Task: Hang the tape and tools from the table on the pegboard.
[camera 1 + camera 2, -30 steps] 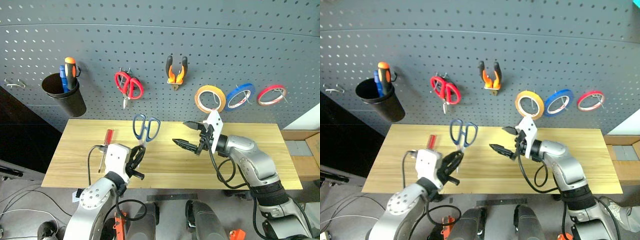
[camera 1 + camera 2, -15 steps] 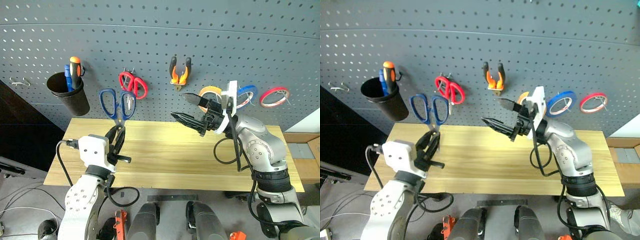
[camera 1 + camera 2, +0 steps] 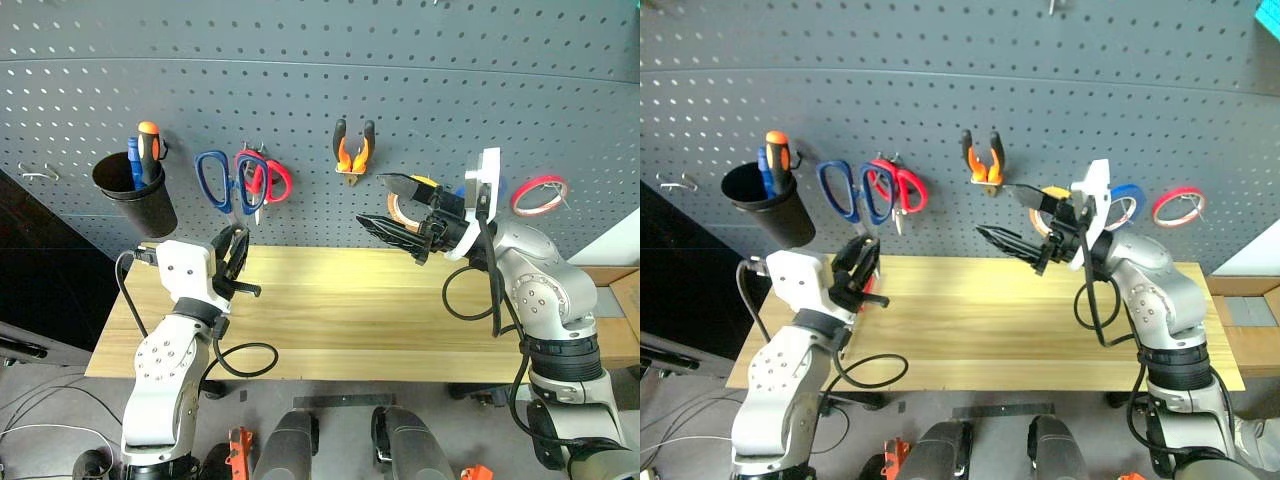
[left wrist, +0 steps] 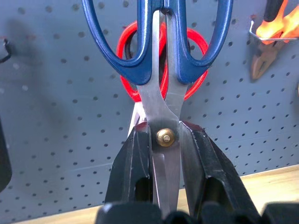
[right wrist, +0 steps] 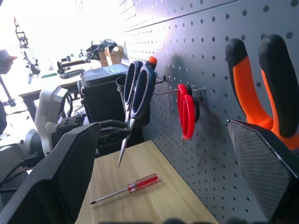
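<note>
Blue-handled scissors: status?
Left gripper shut on blue-handled scissors, handles up at grey pegboard. Right gripper open, empty. Red-handled scissors hang directly behind.

From head height, the pegboard (image 3: 320, 90) and table (image 3: 340, 310) are viewed forward and down by both eyes. The blue scissors (image 4: 159, 70) are seen close by the left wrist camera, and likewise across the table from the right wrist.

We see red-handled scissors (image 3: 264, 176) hanging just behind the left fingers (image 4: 135, 172), their loops showing between them. A black cup (image 3: 135, 195) hangs off to the side of those fingers, holding an orange-topped screwdriver (image 3: 147, 145) and a blue tool (image 3: 133, 158). Beyond the right fingers (image 3: 405, 185) hang a blue tape ring (image 3: 1128, 203) and a red tape ring (image 3: 540, 193).
</note>
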Robot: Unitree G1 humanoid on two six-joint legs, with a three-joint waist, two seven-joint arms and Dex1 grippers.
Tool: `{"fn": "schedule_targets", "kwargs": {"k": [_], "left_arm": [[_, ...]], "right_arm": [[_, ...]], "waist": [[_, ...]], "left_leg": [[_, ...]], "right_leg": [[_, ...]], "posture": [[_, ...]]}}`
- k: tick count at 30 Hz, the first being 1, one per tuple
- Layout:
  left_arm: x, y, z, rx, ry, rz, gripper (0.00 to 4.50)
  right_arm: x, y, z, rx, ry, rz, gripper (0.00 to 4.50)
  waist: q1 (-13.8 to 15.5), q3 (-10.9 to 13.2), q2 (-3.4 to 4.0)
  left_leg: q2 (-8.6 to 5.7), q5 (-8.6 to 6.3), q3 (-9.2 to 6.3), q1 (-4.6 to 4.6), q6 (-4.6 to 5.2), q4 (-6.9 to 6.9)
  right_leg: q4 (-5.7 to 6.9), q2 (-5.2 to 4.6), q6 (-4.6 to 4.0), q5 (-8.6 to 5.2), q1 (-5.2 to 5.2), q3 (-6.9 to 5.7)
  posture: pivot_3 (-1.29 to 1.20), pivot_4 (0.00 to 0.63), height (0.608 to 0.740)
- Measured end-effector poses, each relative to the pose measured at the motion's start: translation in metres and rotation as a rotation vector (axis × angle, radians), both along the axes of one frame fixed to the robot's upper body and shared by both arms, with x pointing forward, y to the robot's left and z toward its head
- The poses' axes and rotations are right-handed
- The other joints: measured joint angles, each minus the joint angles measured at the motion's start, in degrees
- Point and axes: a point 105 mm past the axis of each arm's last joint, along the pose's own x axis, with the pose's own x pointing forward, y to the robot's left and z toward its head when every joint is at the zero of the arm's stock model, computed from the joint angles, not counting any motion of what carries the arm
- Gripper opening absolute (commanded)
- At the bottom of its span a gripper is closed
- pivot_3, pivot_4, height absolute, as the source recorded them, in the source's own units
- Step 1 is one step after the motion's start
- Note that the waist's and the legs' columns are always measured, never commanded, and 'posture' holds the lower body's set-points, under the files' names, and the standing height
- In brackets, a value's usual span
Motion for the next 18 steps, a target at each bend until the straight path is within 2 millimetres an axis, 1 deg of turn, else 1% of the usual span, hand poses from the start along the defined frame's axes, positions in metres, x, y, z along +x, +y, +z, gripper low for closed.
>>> {"fn": "schedule_targets", "kwargs": {"k": [4,11,14,18], "left_arm": [[0.002,-0.011,-0.006,0.002,0.019,-0.049,0.53],[0.007,-0.015,-0.009,0.014,0.022,-0.07,0.53],[0.013,-0.013,-0.008,0.034,0.02,-0.05,0.53],[0.022,-0.011,-0.014,0.065,0.034,-0.013,0.53]], "right_arm": [[0.0,0.0,0.0,0.001,-0.002,-0.003,4.5],[0.001,0.0,0.001,0.003,-0.007,-0.008,4.5],[0.001,-0.001,0.0,0.003,-0.003,-0.019,4.5],[0.002,-0.003,-0.002,0.0,0.003,-0.031,4.5]], "waist": [[-0.1,-0.6,0.01],[-0.1,-1.5,0.0],[-0.1,-1.8,0.02],[-0.1,-2.1,0.09]], "left_leg": [[0.0,0.0,0.0,-0.01,0.0,0.01],[0.0,-0.07,0.02,0.05,0.13,0.01],[0.0,-0.11,0.02,0.06,0.19,0.03],[-0.01,-0.11,0.03,0.07,0.2,0.04]], "right_leg": [[-0.01,0.0,0.0,0.0,0.0,0.01],[0.03,0.01,0.0,0.0,0.04,0.03],[0.05,0.02,0.0,0.0,0.05,0.03],[0.07,0.02,0.0,0.01,0.05,0.04]], "posture": [[0.03,0.142,0.74],[0.02,0.138,0.74],[0.02,0.138,0.74],[0.01,0.139,0.74]]}}
